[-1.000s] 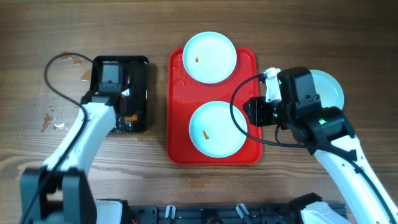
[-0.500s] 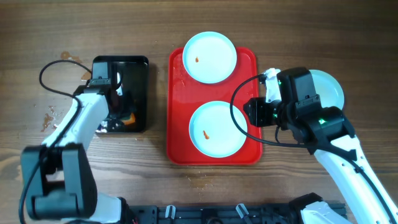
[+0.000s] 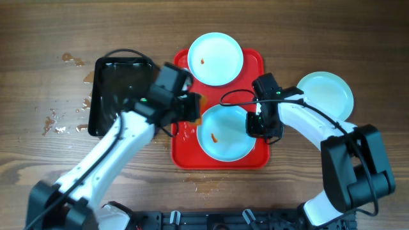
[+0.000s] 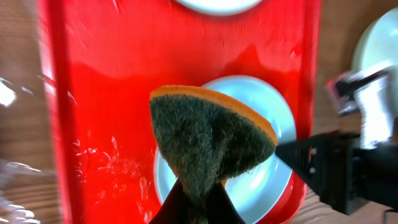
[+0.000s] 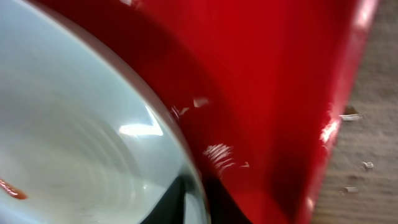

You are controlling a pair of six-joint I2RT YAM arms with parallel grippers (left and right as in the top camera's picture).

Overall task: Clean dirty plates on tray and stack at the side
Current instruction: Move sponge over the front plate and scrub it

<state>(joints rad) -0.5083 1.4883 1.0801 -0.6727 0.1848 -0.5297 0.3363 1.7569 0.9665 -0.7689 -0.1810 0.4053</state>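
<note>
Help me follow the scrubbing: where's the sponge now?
In the overhead view, the sponge is pinched in the left gripper, over the red tray's left side, at the front plate's left edge.

The sponge (image 4: pixel 208 134) hides much of the near plate (image 4: pixel 255 183); the far plate (image 4: pixel 217 5) runs off the top edge. The right end effector (image 5: pixel 189 205) is at the near plate's right rim, holding nothing yet.

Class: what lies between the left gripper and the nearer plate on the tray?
A dark-faced orange sponge, pinched by the left gripper, over that plate; the left wrist view shows it.
</note>
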